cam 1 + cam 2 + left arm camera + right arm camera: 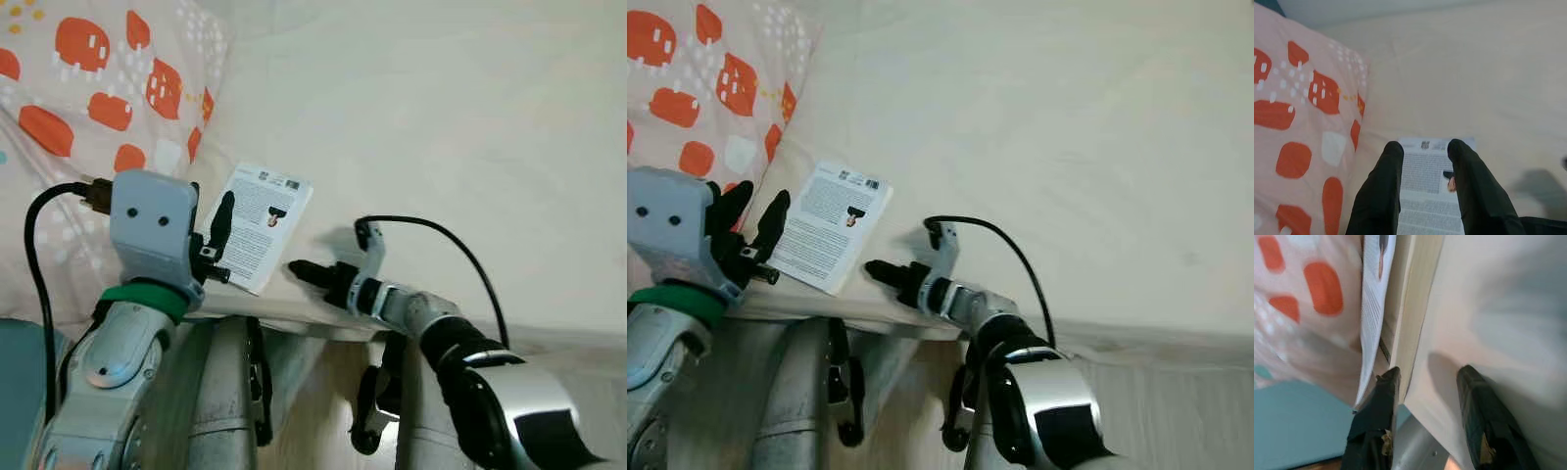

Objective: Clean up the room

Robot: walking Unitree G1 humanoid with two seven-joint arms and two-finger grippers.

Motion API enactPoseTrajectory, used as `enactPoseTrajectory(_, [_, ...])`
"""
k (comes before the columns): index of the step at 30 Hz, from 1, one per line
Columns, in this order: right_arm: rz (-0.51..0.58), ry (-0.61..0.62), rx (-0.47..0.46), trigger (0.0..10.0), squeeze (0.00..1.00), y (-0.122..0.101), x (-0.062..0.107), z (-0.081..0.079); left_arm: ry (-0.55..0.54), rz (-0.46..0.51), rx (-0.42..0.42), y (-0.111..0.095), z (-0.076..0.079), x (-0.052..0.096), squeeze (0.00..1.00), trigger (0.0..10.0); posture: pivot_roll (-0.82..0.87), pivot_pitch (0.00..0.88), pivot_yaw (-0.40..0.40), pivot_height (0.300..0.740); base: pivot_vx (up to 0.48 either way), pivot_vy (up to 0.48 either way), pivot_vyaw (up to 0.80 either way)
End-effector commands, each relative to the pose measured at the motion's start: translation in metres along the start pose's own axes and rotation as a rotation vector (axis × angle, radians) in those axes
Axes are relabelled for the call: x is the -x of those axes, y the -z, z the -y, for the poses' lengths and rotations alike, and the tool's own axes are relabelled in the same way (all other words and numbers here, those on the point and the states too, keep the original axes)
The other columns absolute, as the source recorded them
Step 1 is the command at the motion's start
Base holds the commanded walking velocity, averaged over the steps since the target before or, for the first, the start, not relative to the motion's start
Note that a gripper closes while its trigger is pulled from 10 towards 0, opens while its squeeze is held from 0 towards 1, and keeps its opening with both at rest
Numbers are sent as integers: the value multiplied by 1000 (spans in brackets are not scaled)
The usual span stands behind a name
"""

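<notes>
Cream fabric of a wide bed (470,117) spreads ahead of me, its near edge by my knees. At ten o'clock a pale pillow with orange blotches (88,78) leans in. Between them lies a thick white paperback book of printed text with a barcode (257,227), flat by the pillow. My left gripper (1422,169) hovers over it, fingers spread, holding nothing. My right gripper (1425,382) gapes at the mattress edge, empty.

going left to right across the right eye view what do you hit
patterned pillow → left gripper → book → right gripper → bare bed sheet
</notes>
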State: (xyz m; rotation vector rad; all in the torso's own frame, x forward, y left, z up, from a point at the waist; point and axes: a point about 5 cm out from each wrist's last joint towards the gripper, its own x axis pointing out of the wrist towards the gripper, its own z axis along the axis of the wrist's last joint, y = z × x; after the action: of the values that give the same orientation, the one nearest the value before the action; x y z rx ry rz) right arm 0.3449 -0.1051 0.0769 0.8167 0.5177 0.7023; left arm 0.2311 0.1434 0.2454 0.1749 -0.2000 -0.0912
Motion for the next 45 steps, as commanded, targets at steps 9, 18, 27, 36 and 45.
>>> enactPoseTrajectory(9, [274,109,-47,10000,0,-1,64,42,48,-8,26,12,8,-16,0,10000,77,201,46,590,0,0,0])
enactPoseTrajectory(18, [610,356,652,10000,0,-17,90,-16,89,-320,188,85,9,-33,0,10000,-108,67,93,590,0,0,0])
enactPoseTrajectory(27, [753,487,913,10000,0,-53,111,-47,12,-414,196,119,-12,-27,0,10000,-149,12,73,590,0,0,0])
enactPoseTrajectory(36, [733,596,940,10000,0,-33,118,-34,-131,-328,175,131,-29,-29,0,10000,-142,0,24,599,0,0,0])
enactPoseTrajectory(45, [720,588,969,10000,0,-43,111,-34,-166,-208,90,113,-29,-44,0,10000,-136,0,10,633,0,0,0])
